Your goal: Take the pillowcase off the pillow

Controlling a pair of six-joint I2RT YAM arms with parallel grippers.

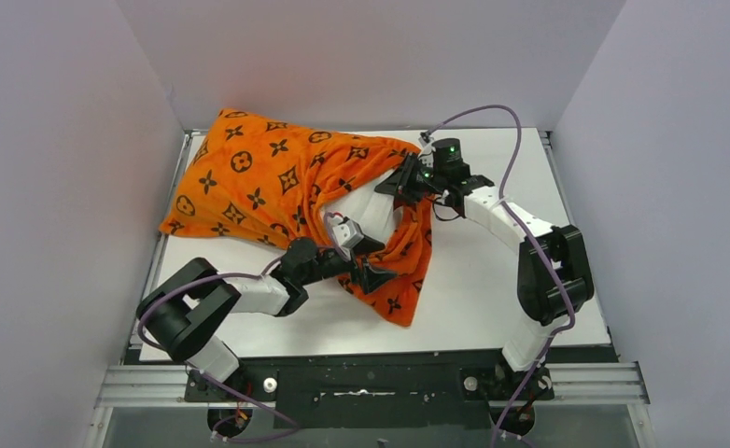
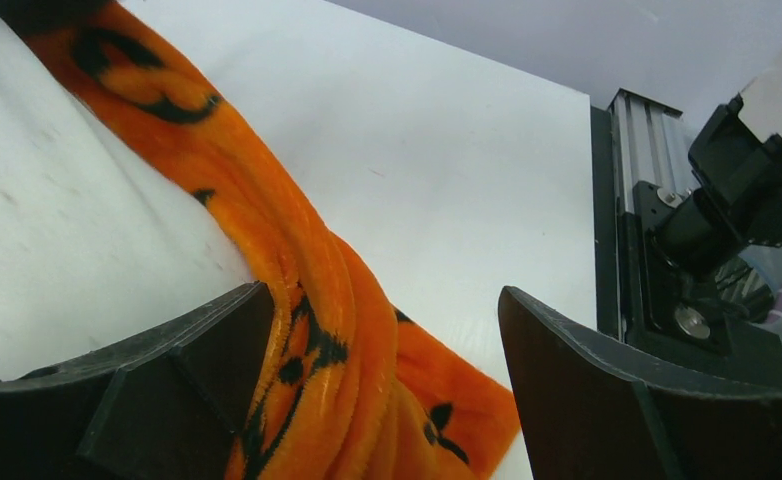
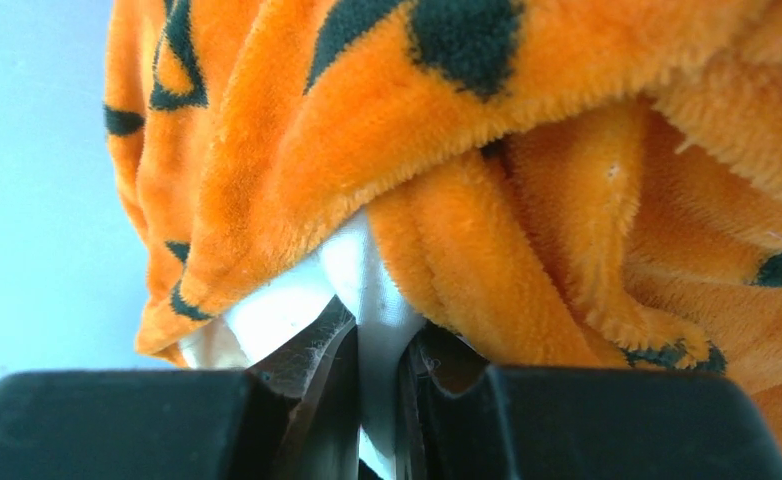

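- Top view: the pillowcase (image 1: 249, 173) covers most of the pillow (image 1: 376, 211). Only 1 white patch shows, at the open end between the 2 grippers.
- Top view: the left gripper (image 1: 372, 264) sits at the near side of that opening. A loose orange flap trails from below it onto the surface (image 1: 492, 280).
- Top view: the right gripper (image 1: 400, 182) is at the far side of the opening, pressed in against the orange folds.
- Left wrist view: the left gripper's jaws stand wide and grip nothing. A bunched roll of pillowcase runs between the 2 fingers (image 2: 167, 380), close to the one at the picture's left and well clear of the other.
- Left wrist view: white pillow lies beyond that nearer finger and bare surface lies ahead of the gripper. The right arm (image 2: 737, 180) stands off to the opposite side.
- Right wrist view: the right gripper's jaws are narrow, pinched on a fold of white pillow fabric that rises from between them.
- Right wrist view: orange plush hangs just ahead of the fingertips (image 3: 567, 420) and drapes over the white fold from above.
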